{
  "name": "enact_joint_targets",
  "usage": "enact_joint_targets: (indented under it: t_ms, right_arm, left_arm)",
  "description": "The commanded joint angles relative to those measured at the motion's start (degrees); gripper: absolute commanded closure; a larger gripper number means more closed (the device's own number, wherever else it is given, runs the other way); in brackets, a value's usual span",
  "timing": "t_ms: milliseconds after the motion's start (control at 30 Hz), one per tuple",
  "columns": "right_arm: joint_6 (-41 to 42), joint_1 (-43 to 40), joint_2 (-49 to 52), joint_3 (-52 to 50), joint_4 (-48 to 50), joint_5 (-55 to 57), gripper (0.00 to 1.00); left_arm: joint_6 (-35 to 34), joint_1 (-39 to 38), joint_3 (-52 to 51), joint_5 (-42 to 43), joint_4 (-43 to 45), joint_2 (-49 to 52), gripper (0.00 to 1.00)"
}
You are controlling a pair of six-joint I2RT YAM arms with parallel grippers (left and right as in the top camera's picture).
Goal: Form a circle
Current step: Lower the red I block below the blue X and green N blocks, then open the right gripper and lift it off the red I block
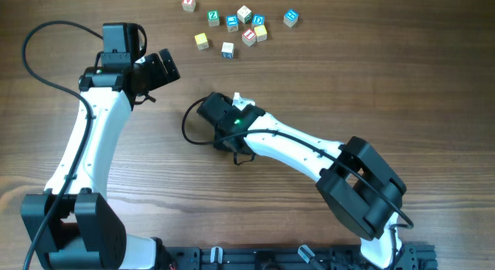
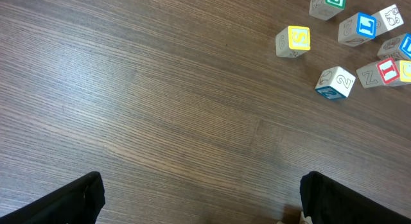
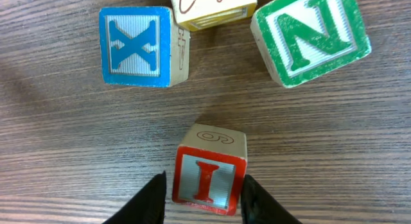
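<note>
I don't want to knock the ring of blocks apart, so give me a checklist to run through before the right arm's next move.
1. Red block sits between the right gripper fingers: ok.
2. Firm grip on the red block: cannot tell.
3. Red block touching the blue block and green block: not ok, bare table shows between them.
4. Cream block sits between blue and green: ok.
5. Left gripper open and empty: ok.
</note>
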Motion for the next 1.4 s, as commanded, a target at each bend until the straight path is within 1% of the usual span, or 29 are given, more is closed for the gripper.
enact_joint_targets:
  t_ms: [0,67,200,267,367,467,1067,1133,1300,1367]
  right_arm:
    - [0.3,0.1,0.5,-0.6,-0.2,-0.5,0.65]
    - [0.5,0.1,0.8,-0.6,-0.1,-0.5,0.65]
    - [1.8,0.1,2.4,-0.6,-0.1,-0.5,0.61]
    - [2.4,0.1,3.0,-0.6,0.0,-0.5,0.62]
    - [3.2,0.1,3.0,-0.5,0.7,-0.5,0.67]
    - [3.2,0.1,3.0,-0.5,1.7,0.2,0.68]
    - [3.5,0.0,3.0,-0.5,2.8,4.7,0.67]
    - [3.5,0.0,3.0,-0.5,2.7,4.7,0.67]
    - [3.5,0.0,3.0,-0.5,2.7,4.7,0.5]
    - [3.5,0.0,3.0,-0.5,2.7,4.7,0.5]
  left_arm:
    - [-0.5,0.2,0.0,-0.5,0.2,0.2,0.0]
    - [-0.5,0.2,0.0,-0.5,0.2,0.2,0.0]
    - [-0.5,0.2,0.0,-0.5,0.2,0.2,0.0]
    - [-0.5,0.2,0.0,-0.5,0.2,0.2,0.0]
    - [-0.5,0.2,0.0,-0.5,0.2,0.2,0.0]
    - [-0.5,0.2,0.0,-0.5,0.2,0.2,0.0]
    - [-0.5,0.2,0.0,-0.5,0.2,0.2,0.0]
    - [-0.5,0.2,0.0,-0.5,0.2,0.2,0.0]
    - [-0.5,0.2,0.0,-0.5,0.2,0.2,0.0]
    - [-0.5,0.2,0.0,-0.5,0.2,0.2,0.0]
